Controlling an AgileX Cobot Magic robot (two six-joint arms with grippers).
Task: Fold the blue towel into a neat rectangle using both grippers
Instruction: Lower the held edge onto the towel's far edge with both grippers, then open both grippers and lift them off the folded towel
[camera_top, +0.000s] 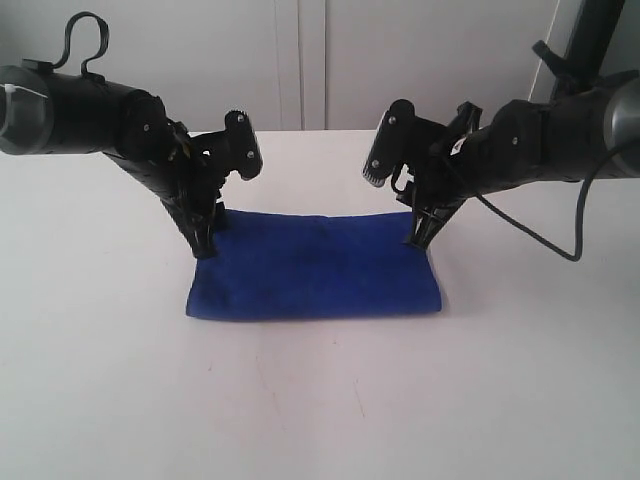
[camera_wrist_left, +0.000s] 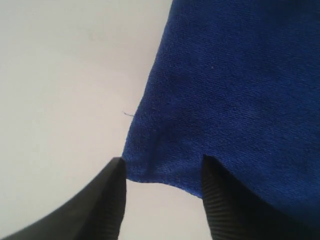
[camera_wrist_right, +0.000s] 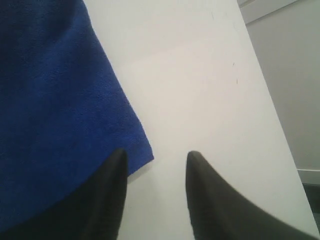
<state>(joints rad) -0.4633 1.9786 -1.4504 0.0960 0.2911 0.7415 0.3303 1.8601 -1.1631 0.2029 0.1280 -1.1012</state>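
Blue towel (camera_top: 315, 268): lies flat in the middle of the tabletop (camera_top: 320, 410), doubled into a wide rectangle. Near edge looks rounded like a fold. Far edge sits under the two arms. No white tag seen.

Left pincer (camera_top: 205, 240): open, pointing down at the far left corner of the cloth. Fingers (camera_wrist_left: 100, 210) spread to either side of that corner, nothing clamped. Contact with the fabric cannot be told.

Right pincer (camera_top: 420, 235): open, pointing down at the far right corner. One finger (camera_wrist_right: 100, 200) over the cloth edge, the other over bare tabletop. Holds nothing.

Step in hand (judged): lowering both open pincers to the two far corners to grasp them.

Progress (judged): far along. Shape already close to a neat rectangle, with a slight slant down the left side and a slight spread toward the near edge.

Method advised: lower both pincers onto the far corners and close them, and allow no sideways slide with the tips low.

Risk (judged): possible snagging of soft pile on the ribbed finger pads, with a corner pulled up or the top layer skewed.

Check to follow: compare both far corners for layer alignment, and press flat or square up the left side if needed.
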